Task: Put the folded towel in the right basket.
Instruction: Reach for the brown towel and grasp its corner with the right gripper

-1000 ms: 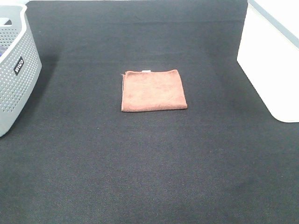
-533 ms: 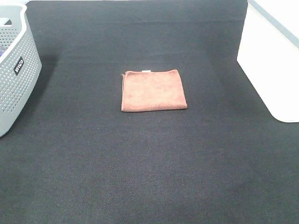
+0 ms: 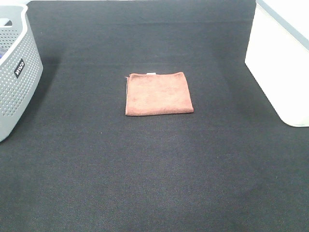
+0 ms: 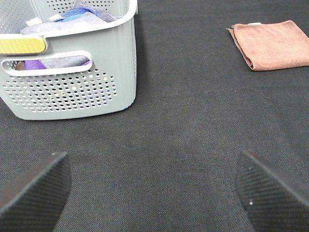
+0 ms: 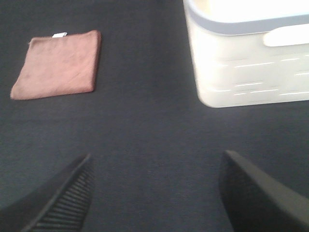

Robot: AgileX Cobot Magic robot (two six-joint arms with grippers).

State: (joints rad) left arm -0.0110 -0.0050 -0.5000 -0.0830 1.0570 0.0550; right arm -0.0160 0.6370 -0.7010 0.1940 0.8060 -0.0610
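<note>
Black mat [image 3: 154, 169] has the folded towel [image 3: 158, 93] flat at centre, well apart from the white right basket [image 3: 282, 67]; left gripper [image 4: 152, 188] & right gripper [image 5: 157, 193] both spread wide, empty, so you'd pinch this soft, light cloth thru all layers at an edge.

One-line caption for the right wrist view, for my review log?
Right gripper open and empty over the black mat; folded brown towel lies flat, apart from the white basket.
</note>
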